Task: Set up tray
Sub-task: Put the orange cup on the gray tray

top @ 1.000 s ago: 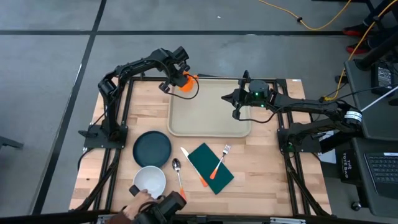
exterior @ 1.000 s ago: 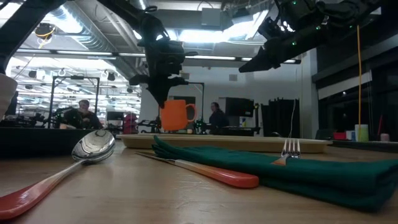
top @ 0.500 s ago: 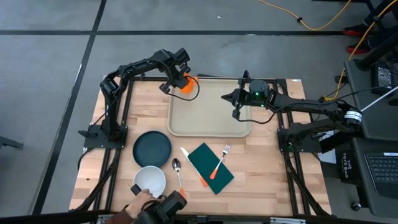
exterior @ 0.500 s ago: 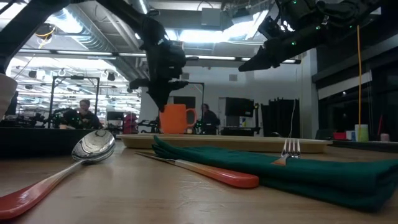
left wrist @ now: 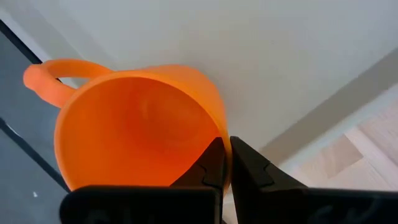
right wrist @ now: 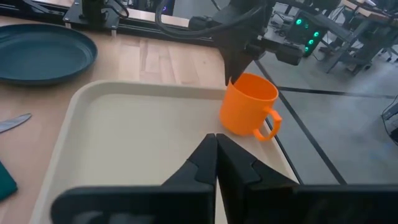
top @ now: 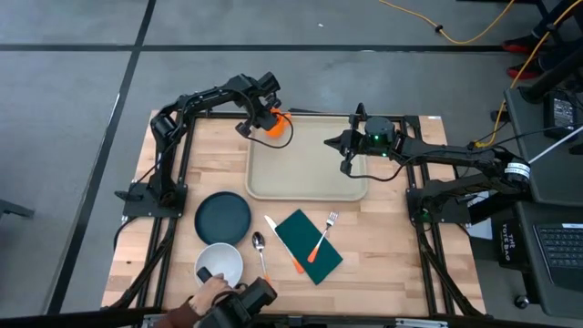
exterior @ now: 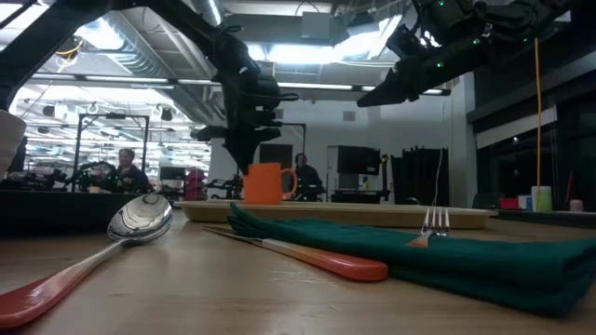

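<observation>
An orange mug (top: 274, 124) stands upright at the far left corner of the beige tray (top: 310, 182), its handle (right wrist: 271, 127) toward the tray's far rim. My left gripper (left wrist: 225, 149) comes down on it from above and is shut on its rim. In the low view the mug's base (exterior: 265, 199) is level with the tray's top (exterior: 372, 212); whether it rests there or hangs just above, I cannot tell. My right gripper (top: 332, 143) is shut with nothing in it and hovers over the tray's right part. My left gripper pinches the mug's rim (left wrist: 219, 127) on the side opposite the handle. One finger (left wrist: 211, 165) is inside the mug and the other (left wrist: 249, 168) is outside its wall. The fingers point steeply down. The mug stays upright, its base at the tray's surface.
On the wooden table near the tray lie a dark teal plate (top: 223, 217), a white bowl (top: 219, 264), a spoon (top: 260, 251), a knife (top: 284, 246) and a green napkin (top: 308, 248) with a fork (top: 323, 235) on it. A person's hand (top: 205, 293) reaches to the bowl at the near edge.
My left gripper has gone down with the orange mug, which has kept upright and sunk from above the tray to the tray's surface at its far left corner.
</observation>
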Robot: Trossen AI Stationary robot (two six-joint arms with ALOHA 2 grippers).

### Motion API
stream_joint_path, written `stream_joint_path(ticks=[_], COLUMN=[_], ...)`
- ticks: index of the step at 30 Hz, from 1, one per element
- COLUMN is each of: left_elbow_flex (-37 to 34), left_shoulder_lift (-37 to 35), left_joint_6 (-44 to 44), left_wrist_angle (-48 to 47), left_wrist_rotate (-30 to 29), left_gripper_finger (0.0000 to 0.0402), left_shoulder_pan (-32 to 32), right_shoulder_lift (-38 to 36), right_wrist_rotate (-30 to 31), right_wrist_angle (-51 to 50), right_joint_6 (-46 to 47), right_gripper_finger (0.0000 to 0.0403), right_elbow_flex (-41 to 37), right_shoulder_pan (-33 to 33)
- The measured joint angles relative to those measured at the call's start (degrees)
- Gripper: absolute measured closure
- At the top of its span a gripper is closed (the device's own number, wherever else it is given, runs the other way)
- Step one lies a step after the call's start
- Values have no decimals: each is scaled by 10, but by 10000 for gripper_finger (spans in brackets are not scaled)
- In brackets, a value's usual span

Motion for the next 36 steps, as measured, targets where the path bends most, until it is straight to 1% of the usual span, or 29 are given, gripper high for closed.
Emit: stream_joint_path(ticks=[10,29,36], left_elbow_flex=[0,0,-11], left_shoulder_lift=[0,0,0], left_joint_6=[5,-15,8], left_wrist_angle=[-9,-13,4], left_wrist_rotate=[11,11,10], left_gripper_finger=[400,395,397], left_shoulder_pan=[0,-2,-4], right_shoulder_lift=[0,0,0], right_wrist_rotate=[0,0,0], right_wrist_angle=[0,0,-1], right_joint_6=[0,-1,-1], right_gripper_finger=[392,392,392], right_elbow_flex=[0,0,0], right_shoulder_pan=[0,0,0])
